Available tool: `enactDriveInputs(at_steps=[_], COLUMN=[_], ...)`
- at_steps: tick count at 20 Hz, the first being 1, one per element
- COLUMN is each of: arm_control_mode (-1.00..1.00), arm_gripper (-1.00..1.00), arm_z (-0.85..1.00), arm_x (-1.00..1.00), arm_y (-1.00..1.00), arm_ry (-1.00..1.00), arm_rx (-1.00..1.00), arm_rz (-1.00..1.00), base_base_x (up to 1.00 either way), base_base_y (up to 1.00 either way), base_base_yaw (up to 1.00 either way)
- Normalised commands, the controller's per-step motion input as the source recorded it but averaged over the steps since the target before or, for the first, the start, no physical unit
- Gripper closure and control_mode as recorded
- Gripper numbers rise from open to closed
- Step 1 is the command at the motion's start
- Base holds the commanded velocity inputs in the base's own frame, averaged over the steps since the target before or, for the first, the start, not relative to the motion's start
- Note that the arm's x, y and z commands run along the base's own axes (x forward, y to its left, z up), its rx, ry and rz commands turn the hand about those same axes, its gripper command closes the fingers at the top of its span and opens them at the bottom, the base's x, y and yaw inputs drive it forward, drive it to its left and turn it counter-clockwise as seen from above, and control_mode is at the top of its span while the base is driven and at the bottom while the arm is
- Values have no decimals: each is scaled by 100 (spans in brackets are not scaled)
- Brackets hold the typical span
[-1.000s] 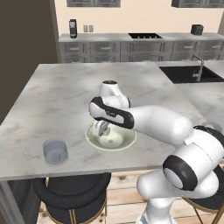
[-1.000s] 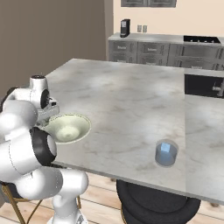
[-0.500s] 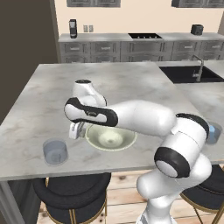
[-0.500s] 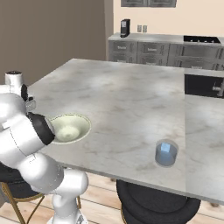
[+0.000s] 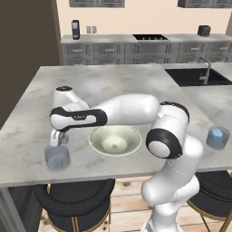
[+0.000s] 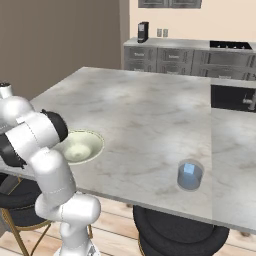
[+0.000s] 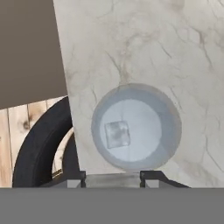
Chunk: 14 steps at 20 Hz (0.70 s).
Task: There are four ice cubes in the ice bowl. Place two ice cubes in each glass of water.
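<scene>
Pincer (image 7: 111, 176), clenched on an ice cube (image 7: 112, 178), hung directly above the left glass of water (image 7: 136, 127); releasing centred over that glass should avoid rim bounce.

You're parked at a marble-topped island (image 5: 136, 81) (pale grey, veined), with black round stools (image 5: 74, 204) on gold legs tucked under its near edge over a light wood plank floor (image 5: 122, 204). At the upper part of the frame a run of grey cabinets (image 5: 136, 50) stands against a cream wall (image 5: 136, 18), carrying a black cooktop (image 5: 148, 37). A sink (image 5: 197, 77) sits at right, a brown wall (image 5: 22, 54) at left.
</scene>
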Motion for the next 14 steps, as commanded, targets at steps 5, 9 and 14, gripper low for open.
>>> enactDriveInputs(at_steps=[5, 9, 14], arm_control_mode=[-100, -100, -100], arm_gripper=[100, 100, 100], arm_z=[-50, -48, -33], arm_x=[27, 23, 23], arm_y=[29, 11, 3], arm_ry=[0, 0, 1], arm_rx=[-2, 0, 0], arm_rz=[0, 0, 0], base_base_x=[0, 0, 0], base_base_y=[0, 0, 0], base_base_yaw=[0, 0, 0])
